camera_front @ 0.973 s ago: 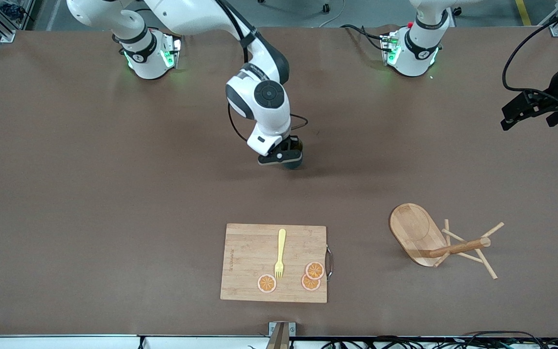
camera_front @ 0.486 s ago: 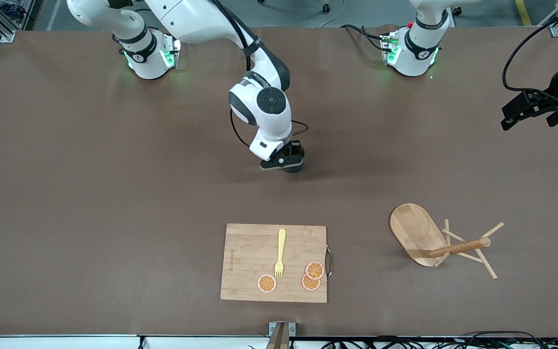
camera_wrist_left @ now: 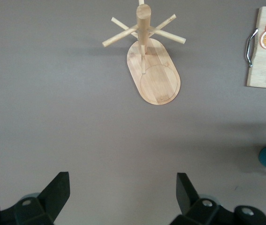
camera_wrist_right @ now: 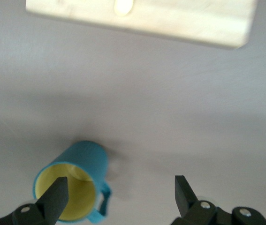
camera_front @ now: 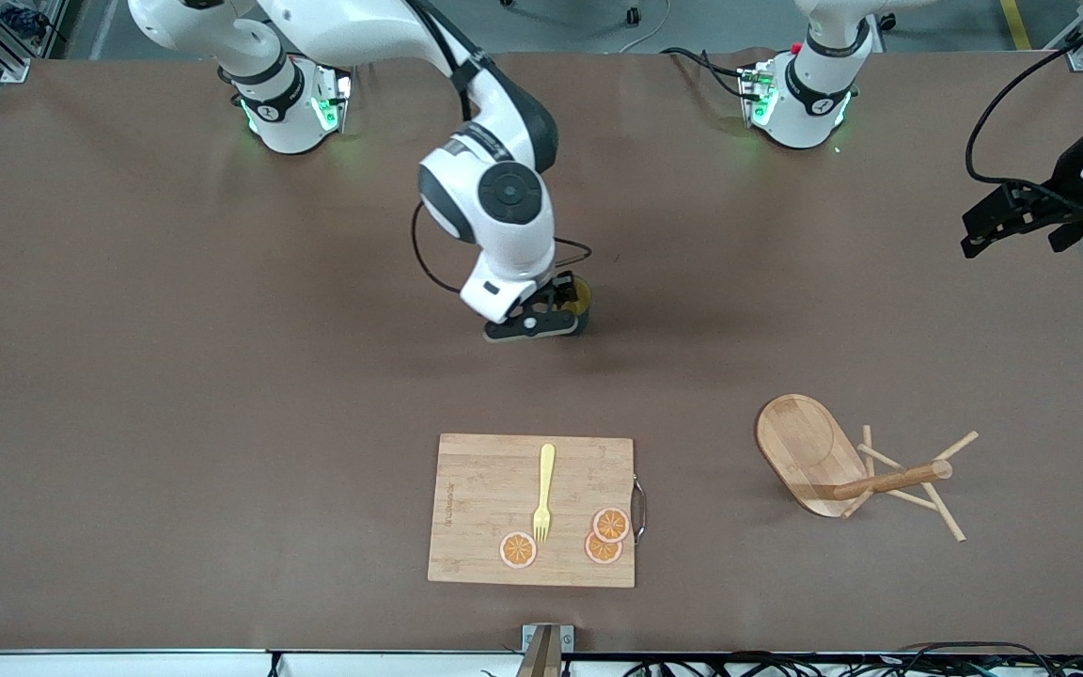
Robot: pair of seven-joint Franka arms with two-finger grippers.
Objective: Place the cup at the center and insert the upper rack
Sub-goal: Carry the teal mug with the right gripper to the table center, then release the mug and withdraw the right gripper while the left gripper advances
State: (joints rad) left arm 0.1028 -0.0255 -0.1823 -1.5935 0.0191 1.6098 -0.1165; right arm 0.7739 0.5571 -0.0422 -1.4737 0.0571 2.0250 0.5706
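**Cup let go mid-worktop, rack still untouched**

Right tool (camera_front: 541, 315) has just spread its jaws wide and lifted a little off the cup (camera_wrist_right: 74, 185); a second ago it was clamped on it. Cup now stands free on the worktop (camera_front: 175, 376), upright, farther from the front camera than the cutting board (camera_front: 485, 489). Likely the centering step is done. Left tool (camera_wrist_left: 123, 197) waits wide open, empty, up over the left arm's end. Upper rack (camera_front: 833, 465) stands upright on its base beside the board, toward the left arm's end, untouched; insertion not yet begun.

Hidden: in the front view the wrist covers most of the cup; its handle shows only in the right wrist view. Where the rack inserts is not visible.
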